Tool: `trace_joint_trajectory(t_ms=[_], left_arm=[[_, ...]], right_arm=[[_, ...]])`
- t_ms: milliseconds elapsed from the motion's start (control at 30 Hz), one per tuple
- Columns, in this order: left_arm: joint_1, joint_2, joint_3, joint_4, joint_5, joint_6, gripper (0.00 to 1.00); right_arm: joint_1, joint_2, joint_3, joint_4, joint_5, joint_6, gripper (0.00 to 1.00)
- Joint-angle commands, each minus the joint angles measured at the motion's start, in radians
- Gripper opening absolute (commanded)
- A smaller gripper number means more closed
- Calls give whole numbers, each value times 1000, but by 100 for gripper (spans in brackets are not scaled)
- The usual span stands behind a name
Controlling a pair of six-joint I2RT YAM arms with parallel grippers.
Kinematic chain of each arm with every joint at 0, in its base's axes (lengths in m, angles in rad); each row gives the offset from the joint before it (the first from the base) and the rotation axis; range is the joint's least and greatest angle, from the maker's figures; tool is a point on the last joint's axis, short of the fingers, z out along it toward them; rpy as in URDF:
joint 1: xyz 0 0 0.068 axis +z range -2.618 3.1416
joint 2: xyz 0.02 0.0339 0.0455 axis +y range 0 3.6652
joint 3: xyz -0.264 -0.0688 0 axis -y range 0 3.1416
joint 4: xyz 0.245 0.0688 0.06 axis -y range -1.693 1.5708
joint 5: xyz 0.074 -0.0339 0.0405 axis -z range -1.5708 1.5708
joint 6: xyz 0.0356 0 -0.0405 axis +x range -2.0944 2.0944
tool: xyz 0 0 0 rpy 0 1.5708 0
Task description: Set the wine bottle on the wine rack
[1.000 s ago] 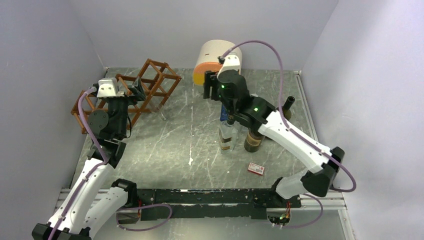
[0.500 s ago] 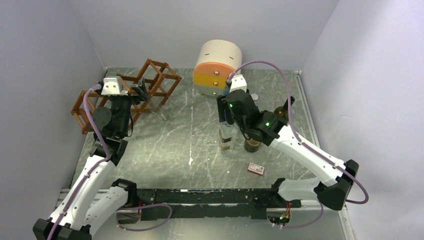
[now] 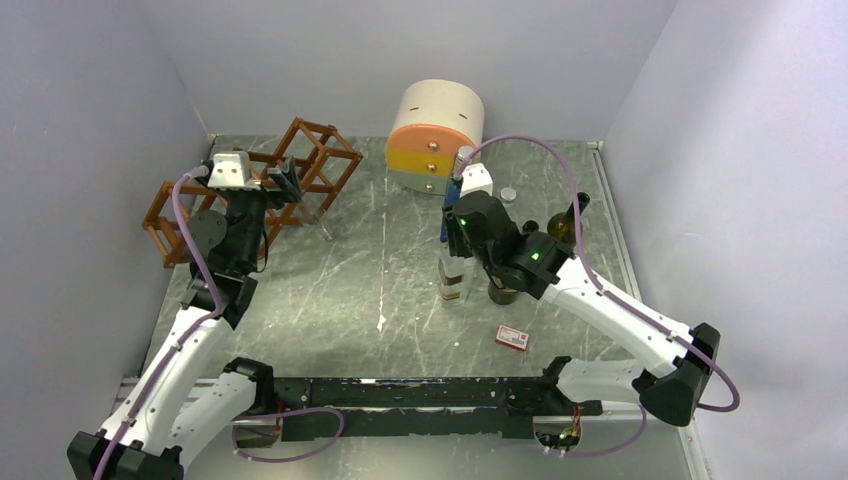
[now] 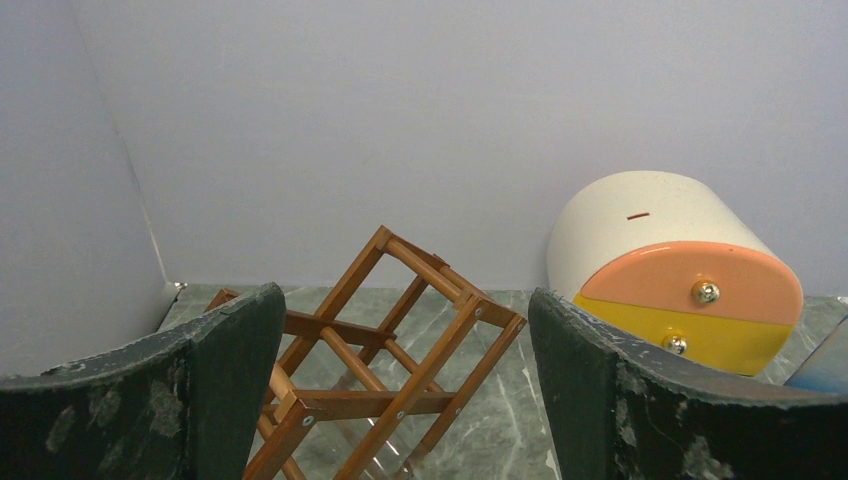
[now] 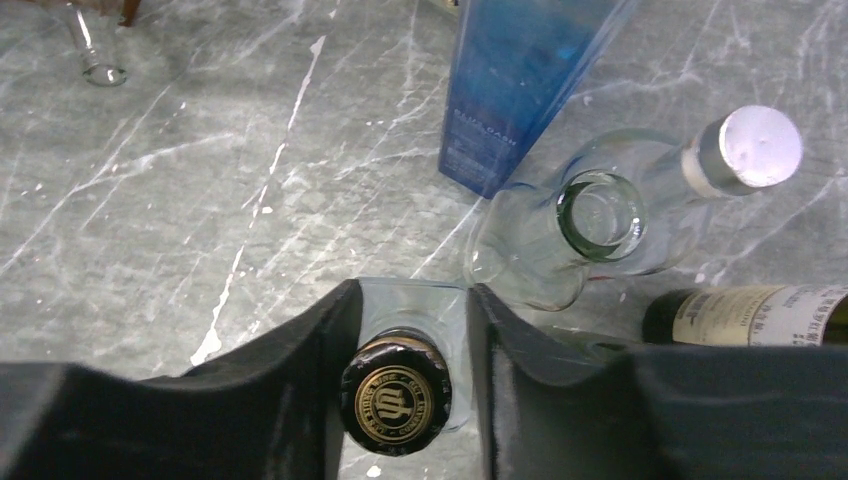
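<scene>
The right gripper (image 5: 405, 300) has lowered to centre frame, fingers apart astride the capped bottle (image 5: 396, 405), while the left gripper (image 4: 400, 300) gapes; closing off-centre could topple it.

A round cream cabinet (image 3: 435, 135) with orange and yellow drawer fronts is recorded at the far centre of the grey marbled table (image 3: 350, 290), a tall blue carton (image 5: 520, 90) just to its near right, and a small red box (image 3: 512, 338) lying flat at near right.

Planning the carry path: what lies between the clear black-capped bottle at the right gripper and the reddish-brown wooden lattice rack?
Top view: bare grey marble tabletop, except one small clear glass object close beside the wooden lattice wine rack.
</scene>
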Motion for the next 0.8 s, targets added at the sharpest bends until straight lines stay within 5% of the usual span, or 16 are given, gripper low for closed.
trace_joint_trajectory(t_ms=[0,133,300,433,600,767], left_arm=[[7,-5,-11,38,26,-11,96],[7,7,-46,123,53,19,95],[7,37,-152,321,229,76,95],[7,57,-225,439,476,107,95],[-4,138,-193,364,856,129,95],[-46,234,-168,322,1082,146,96]], right_arm=[[-2,-39,-18,26,-38,-4,38],[-1,-1,48,-15,-37,26,14],[-2,21,101,29,-36,9,0],[-2,35,152,75,-74,-1,0],[-2,45,187,131,-96,11,0],[-3,39,238,199,-140,88,0]])
